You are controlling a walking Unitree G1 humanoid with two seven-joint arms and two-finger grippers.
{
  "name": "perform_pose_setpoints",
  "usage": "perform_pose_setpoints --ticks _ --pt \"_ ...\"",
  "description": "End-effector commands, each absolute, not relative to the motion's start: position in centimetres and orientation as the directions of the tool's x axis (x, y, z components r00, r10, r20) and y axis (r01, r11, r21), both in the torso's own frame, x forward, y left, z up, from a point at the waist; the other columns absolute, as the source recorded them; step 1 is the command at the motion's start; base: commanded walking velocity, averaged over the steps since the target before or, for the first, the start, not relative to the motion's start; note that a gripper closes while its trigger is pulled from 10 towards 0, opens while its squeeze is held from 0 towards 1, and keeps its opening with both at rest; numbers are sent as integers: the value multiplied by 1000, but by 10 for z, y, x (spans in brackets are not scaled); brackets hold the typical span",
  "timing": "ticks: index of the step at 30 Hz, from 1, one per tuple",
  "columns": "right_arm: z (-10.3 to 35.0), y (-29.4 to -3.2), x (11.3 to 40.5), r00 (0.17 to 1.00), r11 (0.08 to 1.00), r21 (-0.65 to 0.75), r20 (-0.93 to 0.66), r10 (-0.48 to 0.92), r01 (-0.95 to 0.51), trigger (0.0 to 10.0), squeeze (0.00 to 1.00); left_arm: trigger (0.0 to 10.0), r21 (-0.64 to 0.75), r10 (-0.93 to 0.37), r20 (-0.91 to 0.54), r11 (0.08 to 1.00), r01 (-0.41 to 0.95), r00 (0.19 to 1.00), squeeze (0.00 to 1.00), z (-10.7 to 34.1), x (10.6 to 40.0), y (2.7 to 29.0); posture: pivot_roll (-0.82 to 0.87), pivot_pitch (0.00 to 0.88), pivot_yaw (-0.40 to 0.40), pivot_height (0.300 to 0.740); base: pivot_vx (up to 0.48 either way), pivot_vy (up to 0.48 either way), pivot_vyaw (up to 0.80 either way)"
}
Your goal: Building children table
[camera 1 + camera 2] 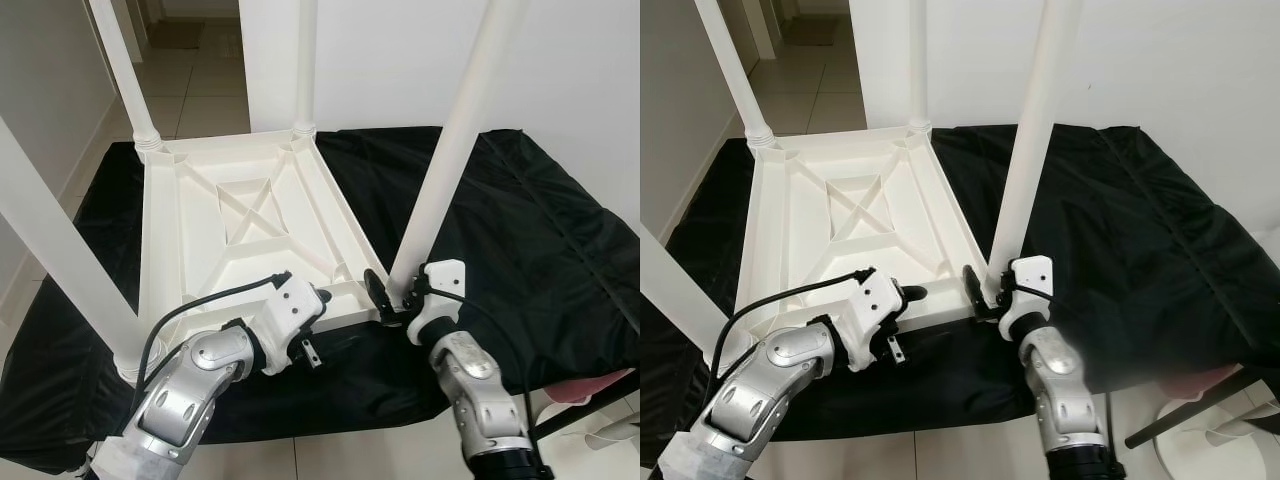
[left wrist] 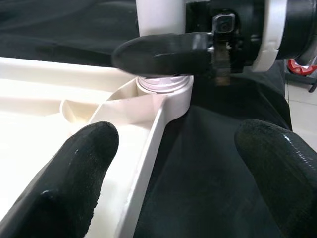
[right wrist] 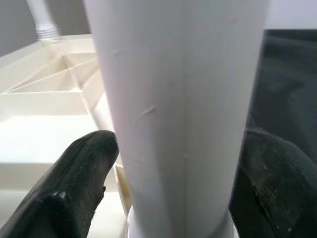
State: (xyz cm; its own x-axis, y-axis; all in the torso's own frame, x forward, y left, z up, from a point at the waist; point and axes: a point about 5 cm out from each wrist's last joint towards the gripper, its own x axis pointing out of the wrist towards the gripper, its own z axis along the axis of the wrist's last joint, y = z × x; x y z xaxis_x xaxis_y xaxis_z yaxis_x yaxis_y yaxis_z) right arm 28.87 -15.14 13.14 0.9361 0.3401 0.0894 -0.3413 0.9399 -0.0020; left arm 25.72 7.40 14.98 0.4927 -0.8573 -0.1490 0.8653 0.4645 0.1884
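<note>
A white plastic children's table (image 1: 240, 215) lies upside down on a black cloth, with its legs pointing up. My right gripper (image 1: 392, 295) is open around the base of the near right leg (image 1: 450, 140), just above its socket (image 2: 163, 87). Its fingers (image 3: 84, 168) stand on both sides of the leg (image 3: 178, 99). My left gripper (image 1: 320, 322) is open at the table's near rim, close to that same corner. One of its fingers (image 2: 74, 173) hovers over the table's underside and the other sits over the cloth.
The black cloth (image 1: 520, 230) covers a low platform that extends to the right. Other legs stand at the far left (image 1: 125, 70), the far middle (image 1: 305, 60) and the near left (image 1: 60, 270). Tiled floor (image 1: 200, 90) and a white wall lie beyond. A pink item (image 1: 600, 385) sits at the lower right.
</note>
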Motion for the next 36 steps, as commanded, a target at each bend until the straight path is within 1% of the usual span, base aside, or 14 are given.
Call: perform_pose_setpoints --ticks 1,9,10,14,15,18,19,20,21,31,32,33,34,36 --pt "133 -155 290 908 913 -12 101 406 -407 10000 0 10000 201 -848 -131 484 852 513 0 155 258 76 -38 56 -14 740 0 0 0" --pt "138 -164 297 854 857 -97 84 513 -506 9373 0 10000 210 -857 -123 470 857 500 0 157 254 71 -46 47 3 740 0 0 0" --pt "138 -165 301 839 840 -116 72 539 -529 7843 0 10000 209 -863 -125 459 863 489 0 157 253 68 -42 49 6 740 0 0 0" --pt "138 -166 305 822 821 -132 57 566 -556 8039 0 10000 207 -869 -128 449 869 479 0 157 252 65 -42 49 6 740 0 0 0" --pt "137 -165 308 807 803 -143 43 589 -579 4784 0 10000 204 -870 -128 446 871 476 0 158 252 65 -40 59 6 740 0 0 0" --pt "135 -163 311 784 778 -155 26 620 -609 4510 0 10000 202 -871 -129 446 872 475 0 159 251 65 -39 62 7 740 0 0 0" --pt "132 -162 313 772 763 -164 13 635 -625 2627 0 10000 201 -869 -129 448 871 477 0 159 251 65 -34 61 12 740 0 0 0" --pt "132 -162 313 772 763 -164 13 635 -625 2627 0 10000 201 -869 -129 448 871 477 0 159 251 65 -34 61 12 740 0 0 0" --pt "129 -161 314 764 753 -170 -1 646 -636 0 0 10000 199 -869 -130 450 871 478 0 158 251 65 -28 63 16 740 0 0 0" --pt "122 -158 318 747 734 -170 -16 665 -657 0 0 10000 206 -870 -126 448 870 477 0 161 251 61 -28 55 19 740 0 0 0" --pt "120 -159 317 752 741 -157 -17 659 -653 2745 0 10000 207 -869 -124 449 869 478 0 161 252 59 -24 51 17 740 0 0 0" --pt "120 -159 317 752 741 -157 -17 659 -653 2745 0 10000 207 -869 -124 449 869 478 0 161 252 59 -24 51 17 740 0 0 0" --pt "118 -160 316 758 749 -145 -12 652 -646 10000 0 10000 207 -869 -123 450 869 480 0 161 252 59 -25 50 17 740 0 0 0" --pt "116 -160 314 765 758 -130 -10 644 -640 10000 0 10000 207 -868 -124 452 867 482 0 160 252 60 -29 47 19 740 0 0 0"
